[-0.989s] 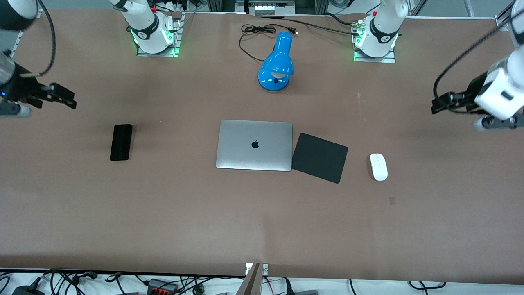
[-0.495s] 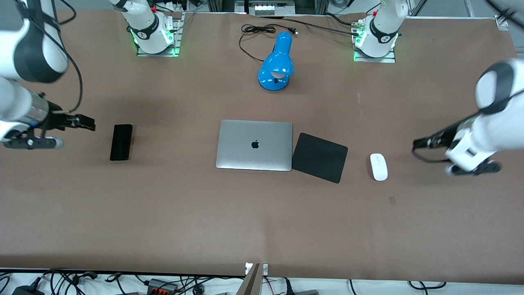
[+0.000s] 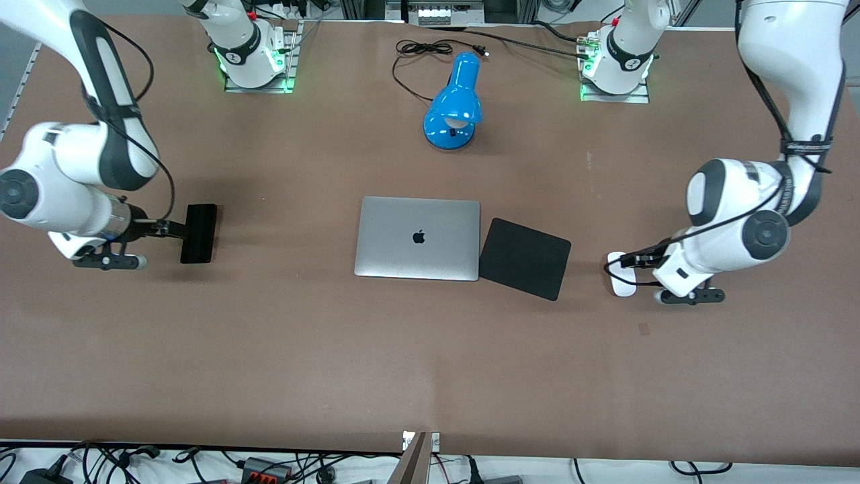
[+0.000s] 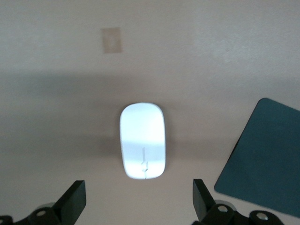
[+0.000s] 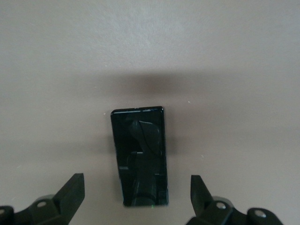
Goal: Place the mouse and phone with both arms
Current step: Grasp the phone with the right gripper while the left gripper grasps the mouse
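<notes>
The white mouse lies on the brown table toward the left arm's end, beside the black mat. My left gripper hangs well above it, open. In the left wrist view the mouse sits just ahead of the spread gripper, untouched. The black phone lies toward the right arm's end of the table. My right gripper hovers open well above it. In the right wrist view one end of the phone lies between the wide fingers of the gripper, with a gap on each side.
A closed silver laptop sits mid-table with a black square mat beside it, between laptop and mouse. A blue desk lamp with its black cord lies near the robots' bases.
Both arms swung in from the table's ends and came down. The right gripper is still well above the phone and the left gripper the mouse. Both stayed open, and neither object moved.
</notes>
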Controlling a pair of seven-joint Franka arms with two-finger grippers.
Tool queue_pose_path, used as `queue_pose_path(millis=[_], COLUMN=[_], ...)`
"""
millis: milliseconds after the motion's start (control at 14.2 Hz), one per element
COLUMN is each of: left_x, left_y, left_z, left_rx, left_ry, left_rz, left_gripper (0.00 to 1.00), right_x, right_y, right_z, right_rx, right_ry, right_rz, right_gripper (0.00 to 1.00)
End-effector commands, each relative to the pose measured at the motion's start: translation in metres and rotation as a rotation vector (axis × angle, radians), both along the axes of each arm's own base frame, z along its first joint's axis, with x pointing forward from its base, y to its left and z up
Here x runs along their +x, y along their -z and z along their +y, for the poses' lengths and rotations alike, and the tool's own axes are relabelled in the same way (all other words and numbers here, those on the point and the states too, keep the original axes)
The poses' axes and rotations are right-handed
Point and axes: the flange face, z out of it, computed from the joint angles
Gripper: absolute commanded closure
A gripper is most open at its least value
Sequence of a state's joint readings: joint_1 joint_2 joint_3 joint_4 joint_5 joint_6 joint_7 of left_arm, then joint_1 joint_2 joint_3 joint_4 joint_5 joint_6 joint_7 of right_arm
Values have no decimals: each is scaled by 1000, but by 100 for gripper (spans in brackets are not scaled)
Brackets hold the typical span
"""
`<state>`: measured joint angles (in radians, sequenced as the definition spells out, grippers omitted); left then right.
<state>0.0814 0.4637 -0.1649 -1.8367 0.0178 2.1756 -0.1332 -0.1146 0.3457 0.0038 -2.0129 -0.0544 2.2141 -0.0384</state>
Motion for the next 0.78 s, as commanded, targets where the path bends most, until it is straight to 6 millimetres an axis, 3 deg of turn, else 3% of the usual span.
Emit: queue_pose_path(millis=[0, 141, 283, 707], left_x=[-6, -7, -7, -10], left_y=[26, 43, 53, 79], left_z=[1, -1, -2, -4], left_rx=[-4, -4, 73, 71], left_ry=[8, 16, 107, 111], left_rz=[-23, -19, -28, -32], left_gripper=[0, 0, 0, 0], right_x=[-12, -14, -16, -21], right_y=[32, 54, 64, 87], right_z=[-1, -6, -7, -4], right_rx=[0, 2, 6, 13], right_ry=[17, 58, 64, 62], right_rz=[-10, 4, 20, 55], right_gripper=[0, 0, 0, 0])
